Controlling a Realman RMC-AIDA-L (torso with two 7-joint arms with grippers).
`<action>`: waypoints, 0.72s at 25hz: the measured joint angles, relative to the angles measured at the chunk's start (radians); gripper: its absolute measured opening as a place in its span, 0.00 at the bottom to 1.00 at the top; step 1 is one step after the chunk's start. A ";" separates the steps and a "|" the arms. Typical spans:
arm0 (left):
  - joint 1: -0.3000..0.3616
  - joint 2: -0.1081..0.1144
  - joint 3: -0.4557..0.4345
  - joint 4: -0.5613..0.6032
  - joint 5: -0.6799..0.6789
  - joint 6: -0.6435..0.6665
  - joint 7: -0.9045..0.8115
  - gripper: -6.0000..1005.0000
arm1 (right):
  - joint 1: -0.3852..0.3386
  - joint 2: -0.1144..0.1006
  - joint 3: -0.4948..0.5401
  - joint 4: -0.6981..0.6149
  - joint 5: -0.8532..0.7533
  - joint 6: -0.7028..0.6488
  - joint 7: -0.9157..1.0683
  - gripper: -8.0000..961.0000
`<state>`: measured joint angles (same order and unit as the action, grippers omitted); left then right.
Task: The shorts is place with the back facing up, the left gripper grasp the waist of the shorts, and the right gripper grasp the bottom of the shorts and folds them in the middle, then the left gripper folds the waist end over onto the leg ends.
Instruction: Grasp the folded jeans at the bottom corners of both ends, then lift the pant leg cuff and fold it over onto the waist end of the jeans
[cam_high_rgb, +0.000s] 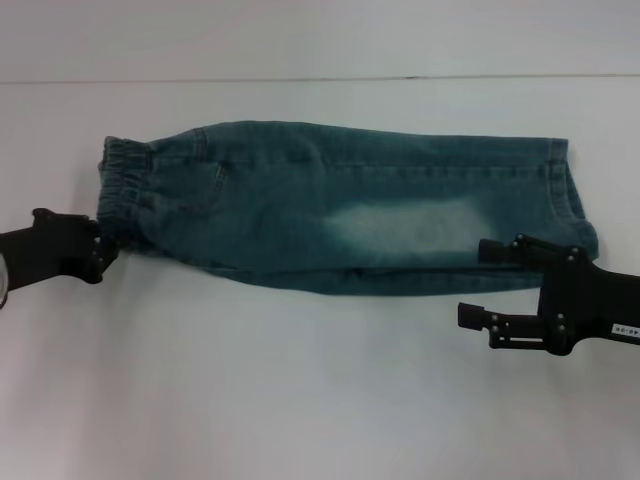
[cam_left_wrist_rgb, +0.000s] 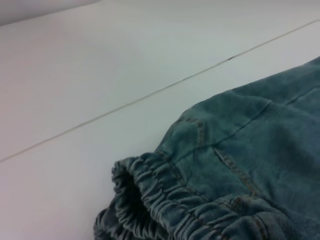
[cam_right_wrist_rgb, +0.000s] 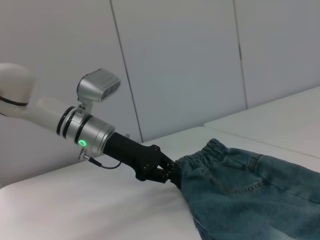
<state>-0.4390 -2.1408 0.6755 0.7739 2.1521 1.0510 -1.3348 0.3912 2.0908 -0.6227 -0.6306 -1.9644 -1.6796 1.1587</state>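
The shorts (cam_high_rgb: 340, 205), already folded lengthwise on the worktop (cam_high_rgb: 300, 400), were held closed at the waist (cam_high_rgb: 125, 185) by the left tool (cam_high_rgb: 100, 248) at 9 o'clock for the next fold, while the right tool (cam_high_rgb: 478, 283) stood open at 4 o'clock, holding nothing.

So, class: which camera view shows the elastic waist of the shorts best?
The left wrist view: the gathered waist fills the foreground, ruffles and opening clear. The head view shows it small at the shorts' left end beside the left tool; the right wrist view shows it distant.
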 joint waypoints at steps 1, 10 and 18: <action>-0.002 -0.001 0.001 0.002 0.000 0.006 -0.005 0.16 | 0.001 0.000 0.000 0.003 0.001 0.000 -0.002 0.86; -0.012 -0.003 0.003 0.085 0.005 0.100 -0.079 0.09 | -0.001 0.000 0.000 0.011 0.022 0.000 -0.009 0.85; -0.022 -0.004 0.005 0.229 0.011 0.252 -0.201 0.09 | 0.003 0.000 0.011 0.027 0.039 0.003 -0.015 0.84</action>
<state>-0.4609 -2.1445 0.6806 1.0026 2.1631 1.3032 -1.5357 0.3943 2.0908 -0.6118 -0.6040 -1.9252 -1.6767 1.1433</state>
